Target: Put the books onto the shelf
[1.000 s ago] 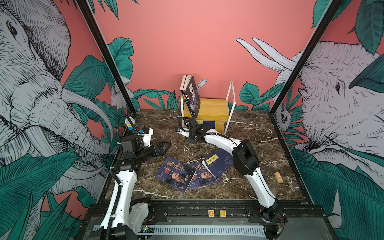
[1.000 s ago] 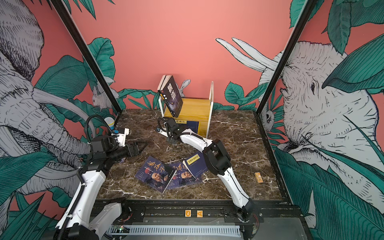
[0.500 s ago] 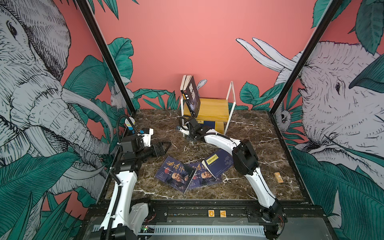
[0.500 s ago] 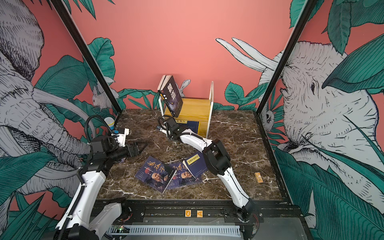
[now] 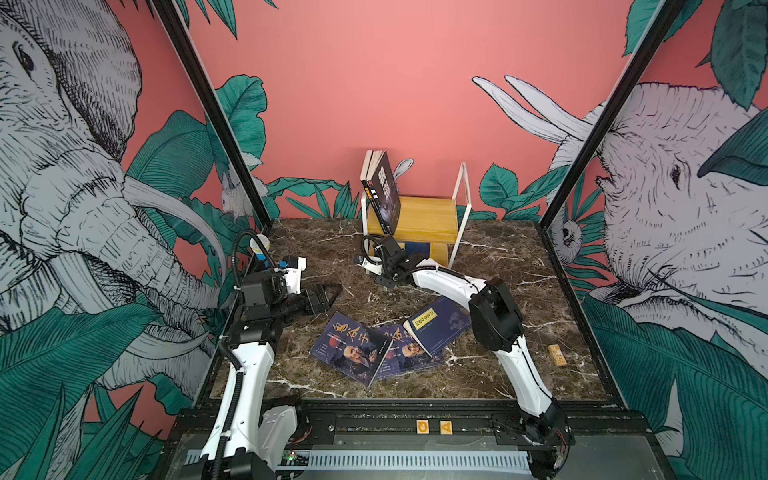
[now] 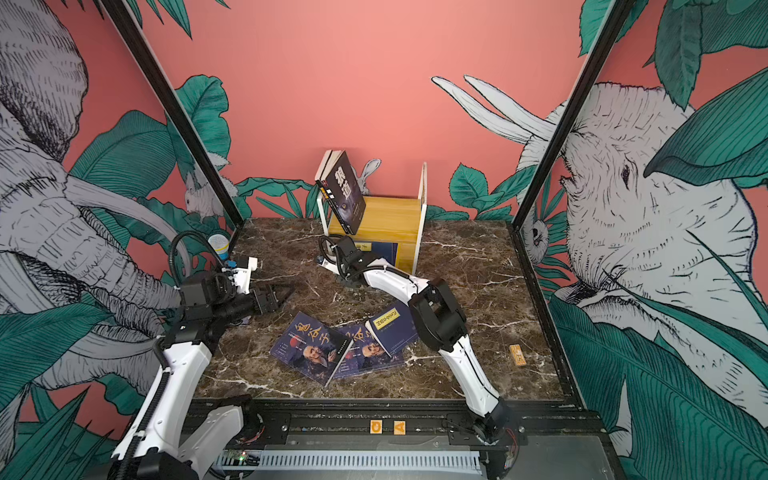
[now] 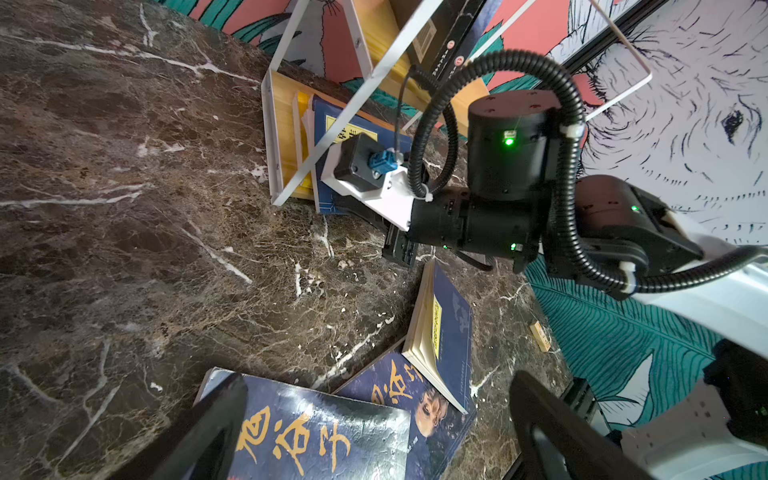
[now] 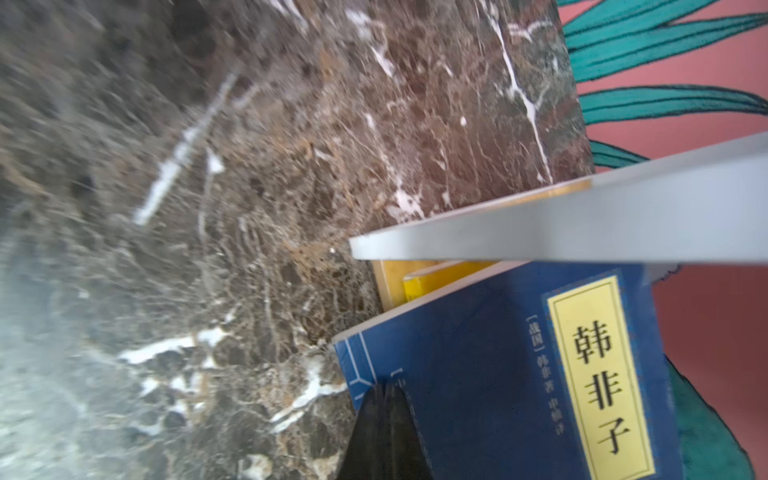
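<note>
**Navy book on the lower tier, three more on the table**

The shelf (image 5: 428, 216) stands at the back of the marble table (image 5: 511, 266), against the pink wall. On its top board a black book (image 5: 384, 193) stands tilted, leaning on other books (image 5: 368, 166) at the left end. On the lower tier lies a navy book with a yellow label (image 8: 478, 374). Its near end sticks out past the front edge, and it rests over a yellow book (image 8: 419, 286).

The right gripper (image 8: 384, 399) has its fingers pressed together, with the tips at that navy book's near corner. In the blurred wrist view it is hard to tell whether they touch the cover or sit just above it.

Nearer the front of the table three navy books overlap. A portrait cover (image 5: 353, 347) lies partly over a second portrait cover (image 5: 405, 355), and a yellow-labelled one (image 5: 440, 324) lies on that second book.

The left gripper (image 5: 330, 292) hangs above the table to their left, fingers wide apart and holding nothing. A small wooden block (image 5: 557, 355) lies near the table's right edge.
</note>
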Motion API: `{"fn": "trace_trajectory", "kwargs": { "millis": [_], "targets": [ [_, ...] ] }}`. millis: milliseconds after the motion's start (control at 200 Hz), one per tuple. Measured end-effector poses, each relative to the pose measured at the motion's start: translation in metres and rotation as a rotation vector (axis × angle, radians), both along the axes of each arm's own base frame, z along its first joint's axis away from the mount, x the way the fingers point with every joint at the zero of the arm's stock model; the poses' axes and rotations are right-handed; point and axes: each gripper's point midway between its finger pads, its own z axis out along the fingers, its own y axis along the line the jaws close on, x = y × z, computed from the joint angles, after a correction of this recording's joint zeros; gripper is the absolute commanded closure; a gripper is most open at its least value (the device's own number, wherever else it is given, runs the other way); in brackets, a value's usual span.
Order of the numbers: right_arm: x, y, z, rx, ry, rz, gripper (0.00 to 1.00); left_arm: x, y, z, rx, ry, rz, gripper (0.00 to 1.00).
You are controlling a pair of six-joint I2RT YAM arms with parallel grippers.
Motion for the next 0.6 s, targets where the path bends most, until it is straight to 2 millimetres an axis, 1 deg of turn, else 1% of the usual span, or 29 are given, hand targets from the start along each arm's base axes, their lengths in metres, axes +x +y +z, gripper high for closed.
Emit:
{"fn": "trace_trajectory", "kwargs": {
  "millis": [155, 340, 465, 600],
  "targets": [
    [-0.005, 0.002, -0.001, 0.014, 0.032, 0.012, 1.00, -0.001, 0.000, 0.000, 0.000, -0.001, -0.001, 0.01],
    [-0.007, 0.007, 0.005, 0.036, 0.042, 0.022, 1.00, -0.001, 0.000, 0.001, -0.001, -0.004, -0.003, 0.01],
    [-0.017, 0.011, 0.000, 0.044, 0.082, 0.068, 1.00, -0.002, -0.001, 0.001, -0.002, -0.004, -0.003, 0.01],
    [-0.023, 0.011, -0.008, 0.020, 0.088, 0.099, 1.00, -0.002, -0.001, 0.001, -0.003, -0.004, -0.005, 0.01]
  ]
}}
